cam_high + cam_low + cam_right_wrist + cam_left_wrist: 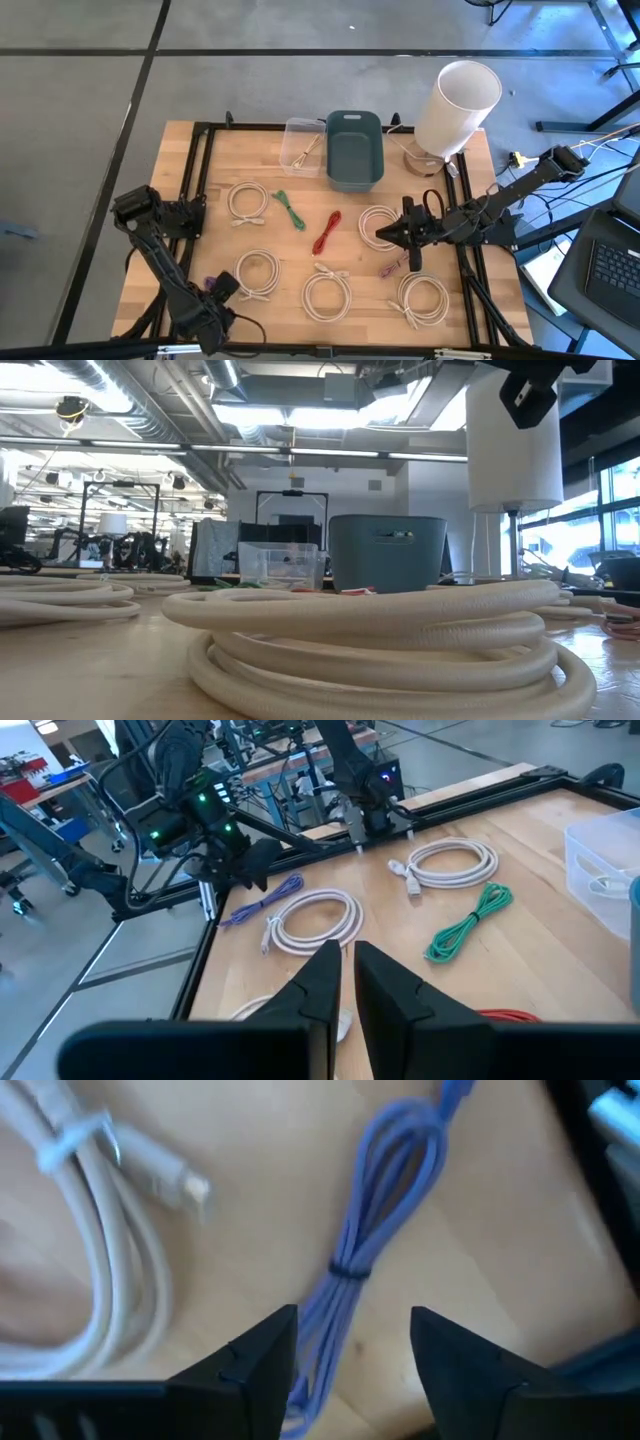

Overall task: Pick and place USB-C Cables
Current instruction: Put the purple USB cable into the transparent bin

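Observation:
Several cream-white cable coils [248, 200] lie on the wooden table, one right in front of the low camera [380, 630]. Green [290, 208], red [327, 232] and pinkish-brown [390, 268] bundles lie mid-table. The purple bundle [370, 1230] lies at the front left, next to a white coil [80, 1280]. My left gripper [222, 287] hovers just over the purple bundle with its fingers open either side of it [350, 1350], not touching. My right gripper [385, 238] is shut and empty above a coil [378, 222] right of centre; its view shows [345, 985] the green bundle [470, 920] and purple bundle [262, 900].
A teal bin [354, 148] and a clear plastic box [303, 145] stand at the back middle. A tall white lamp shade [457, 108] on a wooden base stands at the back right. A black frame rail [200, 170] borders the table. A laptop [610, 265] sits off the right side.

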Controlling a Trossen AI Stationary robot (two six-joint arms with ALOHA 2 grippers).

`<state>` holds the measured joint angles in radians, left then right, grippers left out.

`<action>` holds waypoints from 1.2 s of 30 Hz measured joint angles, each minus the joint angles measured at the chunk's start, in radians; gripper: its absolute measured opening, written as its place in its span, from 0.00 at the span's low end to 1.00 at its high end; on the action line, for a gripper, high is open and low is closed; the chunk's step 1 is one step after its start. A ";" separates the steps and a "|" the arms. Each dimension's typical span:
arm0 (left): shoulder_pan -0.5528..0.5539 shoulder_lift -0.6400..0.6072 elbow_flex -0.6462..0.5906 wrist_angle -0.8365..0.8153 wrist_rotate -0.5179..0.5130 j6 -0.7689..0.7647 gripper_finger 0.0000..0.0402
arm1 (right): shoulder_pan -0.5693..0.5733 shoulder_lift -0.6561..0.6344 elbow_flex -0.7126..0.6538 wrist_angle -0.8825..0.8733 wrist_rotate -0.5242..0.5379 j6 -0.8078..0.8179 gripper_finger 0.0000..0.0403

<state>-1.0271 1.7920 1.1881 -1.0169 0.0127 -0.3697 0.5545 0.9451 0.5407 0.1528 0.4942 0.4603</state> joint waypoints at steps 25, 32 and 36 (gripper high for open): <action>0.015 -0.006 -0.191 0.248 -0.001 -0.048 0.24 | 0.000 0.000 0.000 -0.017 0.000 0.000 0.09; 0.043 -0.008 -0.106 0.127 0.081 -0.126 0.06 | 0.000 0.000 0.000 -0.024 0.001 -0.071 0.09; 0.051 -0.041 0.038 -0.084 0.073 -0.178 0.06 | 0.000 0.000 0.000 -0.024 0.001 -0.089 0.09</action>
<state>-0.9756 1.7508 1.2257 -1.1010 0.0853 -0.5478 0.5549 0.9451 0.5407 0.1289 0.4947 0.3710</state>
